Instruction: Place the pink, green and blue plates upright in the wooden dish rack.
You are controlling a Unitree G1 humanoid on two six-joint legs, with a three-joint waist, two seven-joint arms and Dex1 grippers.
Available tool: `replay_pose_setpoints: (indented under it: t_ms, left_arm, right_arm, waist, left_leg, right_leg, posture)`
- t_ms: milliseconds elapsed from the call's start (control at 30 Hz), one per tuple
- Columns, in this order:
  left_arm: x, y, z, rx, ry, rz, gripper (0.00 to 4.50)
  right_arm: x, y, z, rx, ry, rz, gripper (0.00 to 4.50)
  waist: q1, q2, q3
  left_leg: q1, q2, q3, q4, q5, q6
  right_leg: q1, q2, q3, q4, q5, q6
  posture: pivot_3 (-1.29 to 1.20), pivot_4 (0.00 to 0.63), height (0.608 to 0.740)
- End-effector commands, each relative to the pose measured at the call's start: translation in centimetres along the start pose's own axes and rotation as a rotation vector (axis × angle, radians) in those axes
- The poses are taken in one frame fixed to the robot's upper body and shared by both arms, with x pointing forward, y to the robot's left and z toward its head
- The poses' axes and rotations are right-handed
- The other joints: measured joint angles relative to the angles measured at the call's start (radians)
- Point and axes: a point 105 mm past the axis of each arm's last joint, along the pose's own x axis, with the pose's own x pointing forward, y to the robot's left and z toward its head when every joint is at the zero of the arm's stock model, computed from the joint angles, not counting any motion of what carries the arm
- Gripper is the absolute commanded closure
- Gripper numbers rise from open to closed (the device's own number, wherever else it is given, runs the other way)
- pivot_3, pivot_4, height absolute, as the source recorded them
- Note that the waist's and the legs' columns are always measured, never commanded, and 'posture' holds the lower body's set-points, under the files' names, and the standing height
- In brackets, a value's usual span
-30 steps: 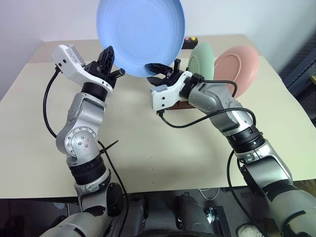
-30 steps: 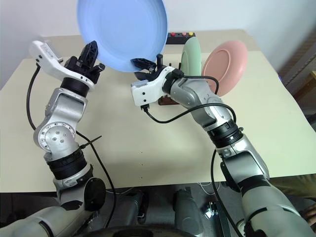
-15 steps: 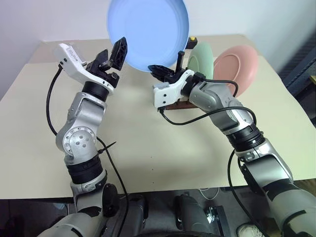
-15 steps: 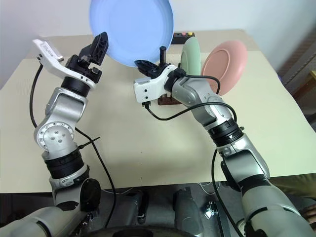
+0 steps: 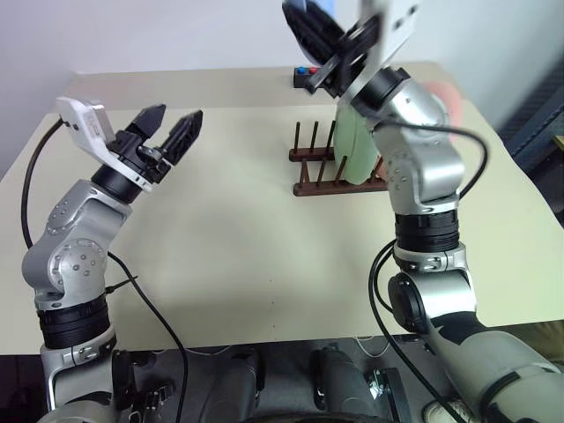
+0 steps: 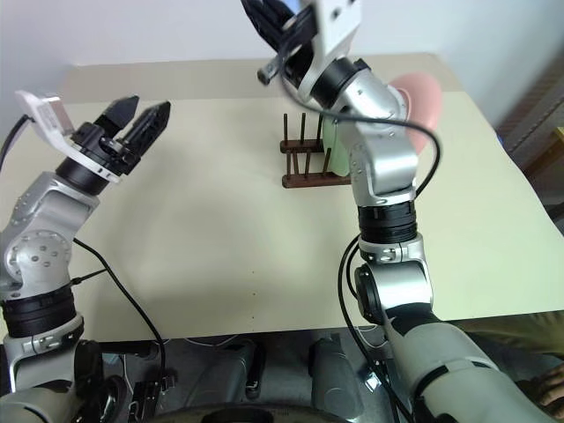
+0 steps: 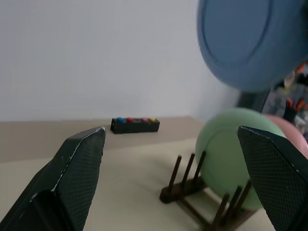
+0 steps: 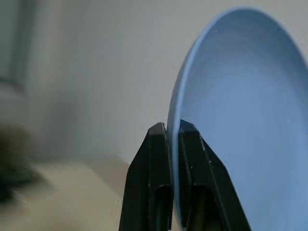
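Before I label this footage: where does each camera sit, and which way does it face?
Left and right eye views: on the head, looking forward and down over both arms at the table and wooden dish rack.
Left wrist view: along its open fingers toward the rack, green plate and blue plate.
Right wrist view: along its fingers clamping the blue plate's rim.
Both wrist views share the blue plate.

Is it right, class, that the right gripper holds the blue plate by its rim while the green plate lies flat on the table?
Not quite. The green plate stands upright in the wooden rack, as the left wrist view shows. The right gripper does hold the blue plate by its rim.
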Motion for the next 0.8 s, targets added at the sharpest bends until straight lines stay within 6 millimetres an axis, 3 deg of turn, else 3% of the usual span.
replay_pose_setpoints:
  t_ms: [33, 133, 200, 433, 533, 800]
  left_arm:
    - [0.0, -0.6, 0.9, 0.043, -0.029, -0.057, 0.03]
    - [-0.4, -1.2, 0.3, 0.144, 0.023, -0.125, 0.03]
    - [-1.0, -1.8, 0.0, 0.224, 0.052, -0.19, 0.03]
    - [-2.9, -2.7, -0.6, 0.222, 0.113, -0.341, 0.03]
    - [-3.7, -2.7, -1.6, 0.197, 0.151, -0.359, 0.03]
    - [-3.5, -3.3, -1.5, 0.175, 0.128, -0.354, 0.03]
  right_arm:
    - [-1.1, 0.2, 3.3, 0.269, -0.106, 0.08, 4.5]
    - [-2.2, -0.7, 2.8, 0.401, -0.076, 0.048, 4.5]
    - [-3.0, -0.8, 1.3, 0.473, -0.024, 0.022, 4.5]
    - [-6.1, -1.3, -3.6, 0.684, 0.068, -0.068, 4.5]
    - [-6.1, -1.2, -4.4, 0.673, 0.087, -0.088, 4.5]
    - [-6.7, -2.3, -4.2, 0.633, 0.087, -0.126, 4.5]
  waist:
    - [0.0, 0.0, 0.0]
    - [-0.004, 0.001, 0.0]
    - [-0.009, 0.002, -0.001]
    - [-0.009, 0.003, 0.0]
    - [-0.009, 0.005, 0.001]
    - [-0.005, 0.004, 0.0]
  left_leg:
    - [0.0, 0.0, -0.001, 0.0, 0.0, 0.0]
    - [0.001, 0.0, 0.0, 0.0, 0.0, 0.001]
    - [0.001, 0.0, 0.001, -0.002, 0.0, 0.001]
    - [0.003, 0.001, 0.003, -0.004, -0.001, 0.002]
    - [0.003, 0.001, 0.003, -0.003, -0.002, 0.004]
    - [0.003, 0.001, 0.003, -0.003, -0.003, 0.006]
  right_leg:
    - [0.001, 0.0, 0.0, 0.0, 0.0, 0.0]
    - [0.001, 0.0, 0.0, -0.001, 0.0, 0.0]
    - [0.0, 0.0, 0.001, -0.001, 0.0, 0.0]
    - [0.0, -0.001, 0.002, 0.0, 0.0, 0.0]
    - [0.0, -0.001, 0.002, 0.0, 0.0, 0.0]
    - [0.0, -0.001, 0.002, 0.0, 0.0, 0.0]
  posture:
    - [0.0, 0.15, 0.74]
    - [0.0, 0.15, 0.74]
    - [0.0, 0.15, 0.74]
    - [0.0, 0.15, 0.74]
    - [0.0, 0.15, 0.74]
    - [0.0, 0.15, 0.74]
